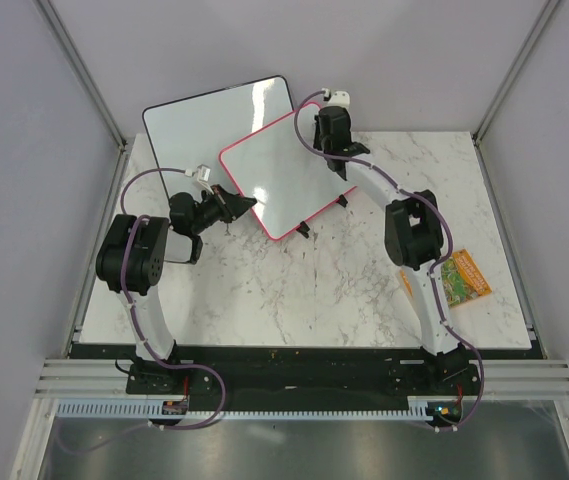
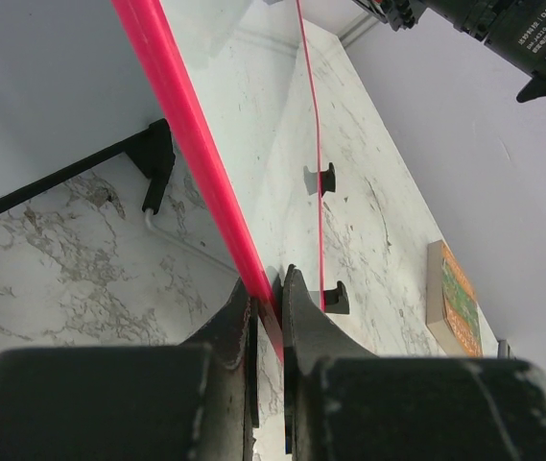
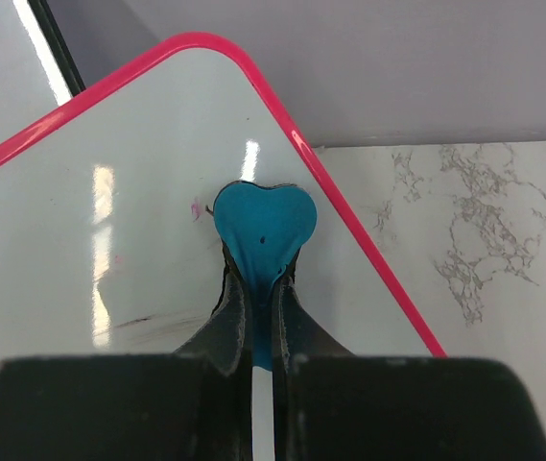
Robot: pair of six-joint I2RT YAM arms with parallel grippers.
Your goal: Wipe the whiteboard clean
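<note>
The pink-framed whiteboard [image 1: 279,175] stands tilted on the marble table, its black feet [image 2: 326,179] off to the side. My left gripper [image 1: 242,200] is shut on the board's pink frame [image 2: 188,130] at its left edge, and the left wrist view shows the jaws [image 2: 271,288] clamped on it. My right gripper [image 1: 328,152] is shut on a blue heart-shaped eraser [image 3: 263,226] that presses on the board face [image 3: 109,221] near its top right corner. A small purple-pink mark [image 3: 196,206] shows just left of the eraser. A faint dark smear [image 3: 148,322] lies lower down.
A larger black-framed whiteboard [image 1: 214,110] leans behind the pink one, against the back wall. An orange and green booklet [image 1: 461,278] lies on the table at the right, beside the right arm. The enclosure walls stand close behind and to both sides.
</note>
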